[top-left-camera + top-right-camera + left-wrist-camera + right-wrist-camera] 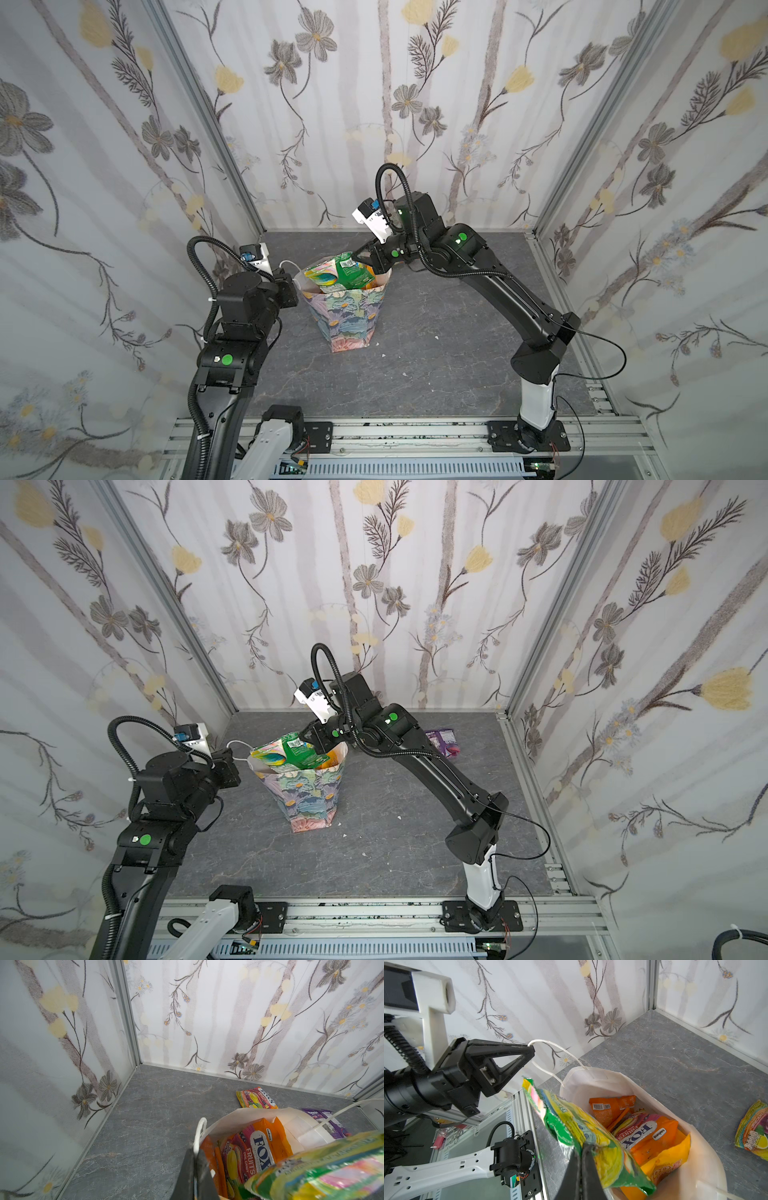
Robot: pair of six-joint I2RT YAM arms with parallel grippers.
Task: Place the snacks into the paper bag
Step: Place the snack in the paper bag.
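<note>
The right gripper (583,1147) grasps a glossy green-yellow snack packet (566,1124) tilted over the mouth of the tall floral paper bag (349,318), whose white cord handle (564,1049) the left gripper (530,1051) pinches.

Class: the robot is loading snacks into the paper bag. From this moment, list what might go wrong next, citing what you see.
1. The right gripper pinches the green packet by one edge, so it hangs slanted over the mouth of the paper bag. Released here, it might snag on the rim or slide outside.
2. The left gripper holds only the white cord handle. A tug could tip the bag.
</note>
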